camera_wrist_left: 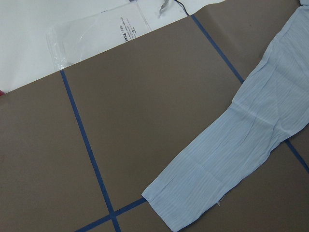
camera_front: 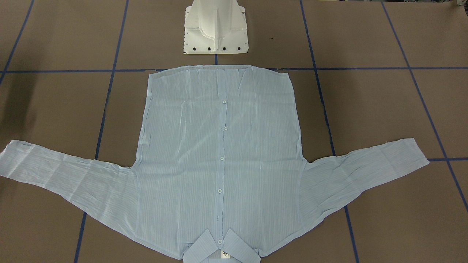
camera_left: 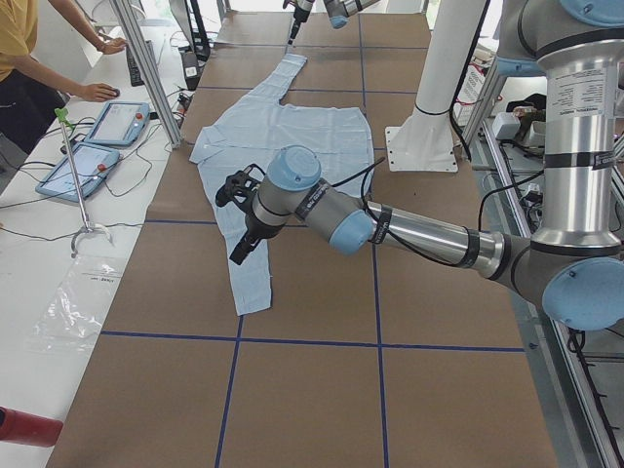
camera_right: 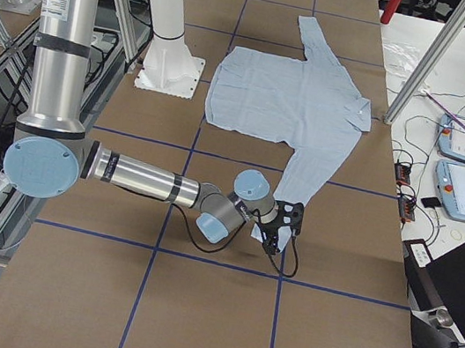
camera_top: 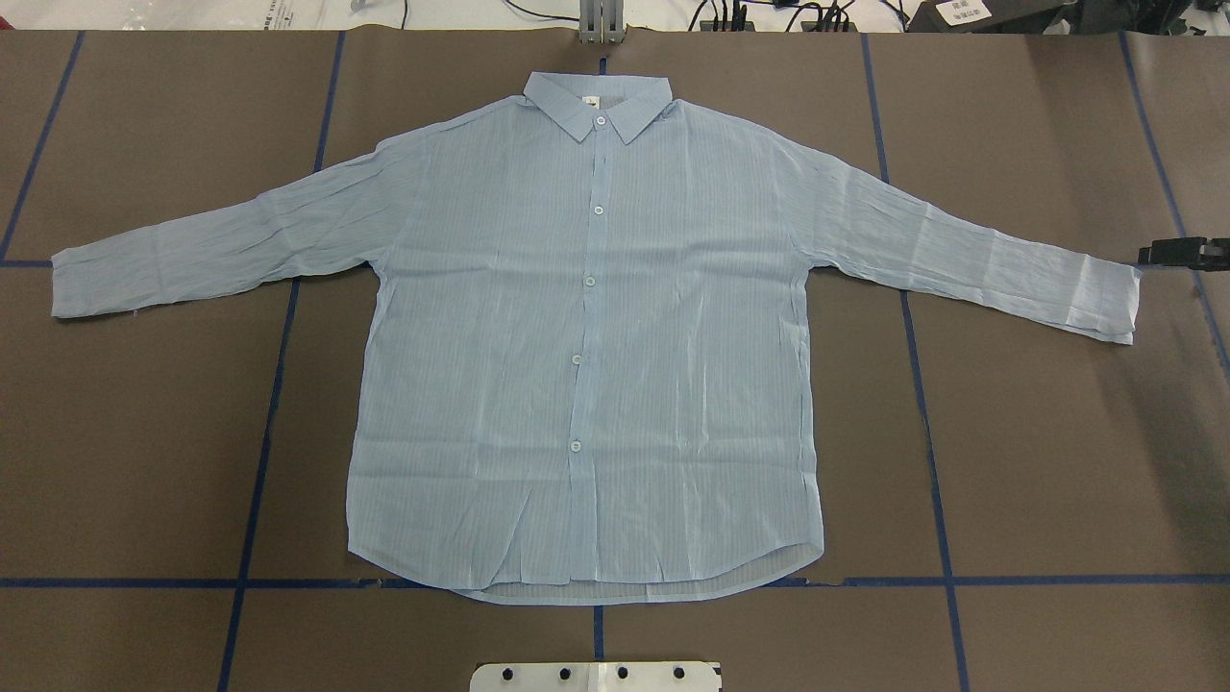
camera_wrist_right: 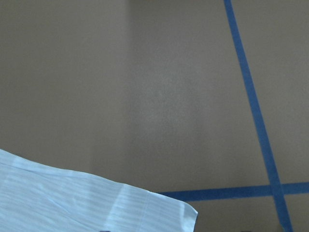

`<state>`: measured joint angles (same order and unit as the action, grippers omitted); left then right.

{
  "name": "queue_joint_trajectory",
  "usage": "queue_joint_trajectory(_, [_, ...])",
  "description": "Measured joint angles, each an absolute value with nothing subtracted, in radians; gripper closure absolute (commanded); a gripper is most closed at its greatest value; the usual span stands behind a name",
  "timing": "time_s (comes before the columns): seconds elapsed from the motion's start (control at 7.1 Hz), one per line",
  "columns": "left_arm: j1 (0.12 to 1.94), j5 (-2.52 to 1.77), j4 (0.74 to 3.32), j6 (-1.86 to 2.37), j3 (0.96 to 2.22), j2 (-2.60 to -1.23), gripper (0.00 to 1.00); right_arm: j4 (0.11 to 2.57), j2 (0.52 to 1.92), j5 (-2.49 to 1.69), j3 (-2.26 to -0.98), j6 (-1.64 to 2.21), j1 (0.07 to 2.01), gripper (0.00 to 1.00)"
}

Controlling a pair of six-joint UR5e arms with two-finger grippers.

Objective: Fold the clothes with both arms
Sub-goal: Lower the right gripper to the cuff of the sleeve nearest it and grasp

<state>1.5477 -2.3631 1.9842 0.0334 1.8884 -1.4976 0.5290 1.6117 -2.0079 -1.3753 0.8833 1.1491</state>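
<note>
Right gripper sits just beside the right cuff. It's wide open, but small in the overhead view, and the wrist cam shows no fingers. Left gripper hangs over the left sleeve. It's seen from the side only, but it's wide open too.

Shirt lies flat, buttoned, front up, mid counter. Sleeves are spread, hem twd the base, collar away from it.

Progress, my read: nothing folded yet; sleeves, sides and final fold are all left for you.

Collar is cut off at the btm edge of the front view, the label is unreadable, and the left gripper doesn't show in the overhead.
</note>
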Motion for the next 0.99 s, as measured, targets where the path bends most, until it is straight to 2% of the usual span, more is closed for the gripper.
queue_joint_trajectory(0.56, [1.548, -2.364, 1.984, 0.032, 1.886, -1.497, 0.00, 0.522, 1.621, -1.983, -1.365, 0.929, 1.076, 0.30])
queue_joint_trajectory(0.99, [1.548, -2.365, 1.984, 0.032, 1.886, -1.494, 0.00, 0.522, 1.639, -1.983, -1.364, 0.931, 1.055, 0.44])
